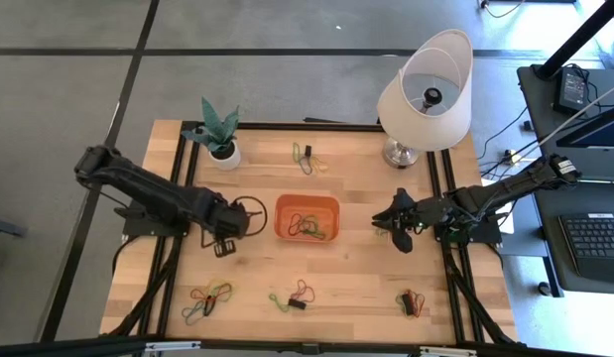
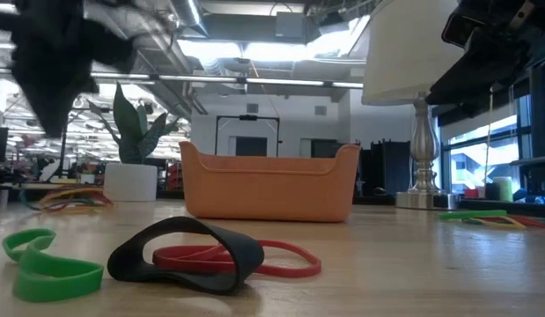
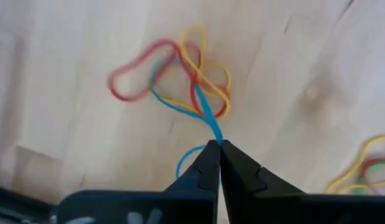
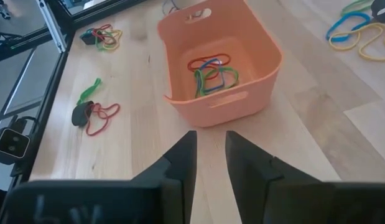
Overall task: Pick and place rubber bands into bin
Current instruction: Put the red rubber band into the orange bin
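Overhead, table-level and right-wrist cameras share the bin (image 1: 307, 217).

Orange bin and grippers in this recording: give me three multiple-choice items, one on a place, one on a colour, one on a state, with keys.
1. Where does the bin sit on the table?
A. Near the middle, between the two arms
B. Against the lamp base
C. At the front edge

2. What colour is the band pinched at the tips of the left gripper?
A. Black
B. Blue
C. Green

3. How does the right gripper stand?
A. Shut on a red band
B. Inside the bin
C. Open, holding nothing, pointed at the bin

Key:
1. A, the high view shows it centred, with the lamp apart at the back.
2. B, the left wrist view shows a blue rubber band running into the shut tips, tangled with red and yellow ones.
3. C, the right wrist view shows a gap between its fingers, short of the bin wall.
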